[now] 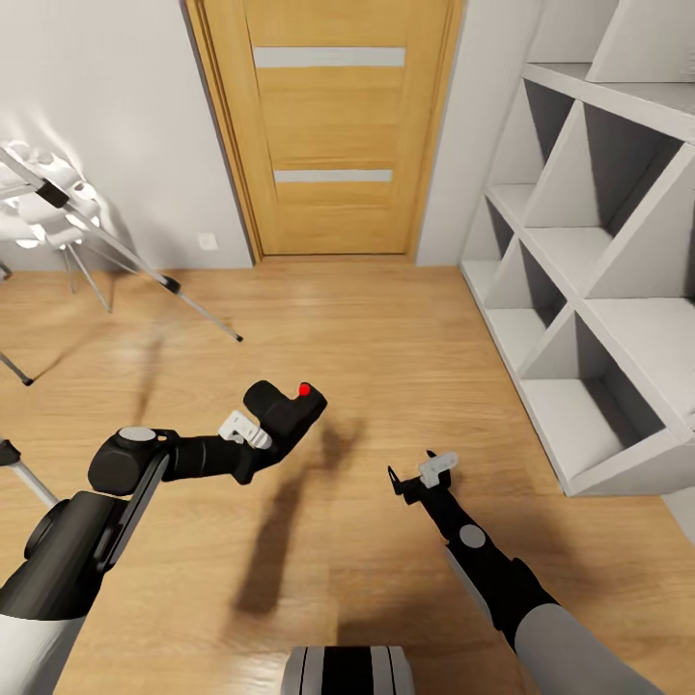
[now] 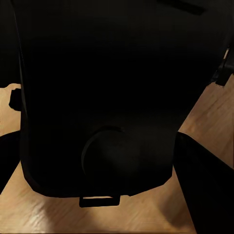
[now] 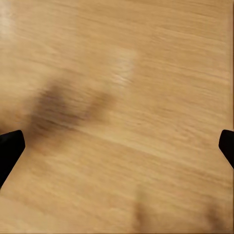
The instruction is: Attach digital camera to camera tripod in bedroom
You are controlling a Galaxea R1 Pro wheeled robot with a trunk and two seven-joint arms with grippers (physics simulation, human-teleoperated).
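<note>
Digital camera (image 1: pixel 286 410) in left pincer (image 1: pixel 253 431) — red button up, tilted up-right.

Door: I've got a wooden door (image 1: pixel 328 125) straight ahead, shut, two pale grey strips across it, set in the far wall.
Wall: pale grey wall (image 1: pixel 106 106) on either side of the door, small white socket (image 1: pixel 208 240) low down near the frame.
Shelves: white cube shelves (image 1: pixel 598 290) along the floor's right edge, compartments split by slanted panels.
Floor: I'm seeing light wood floor (image 1: pixel 386 328), dark shadows across its middle.
</note>
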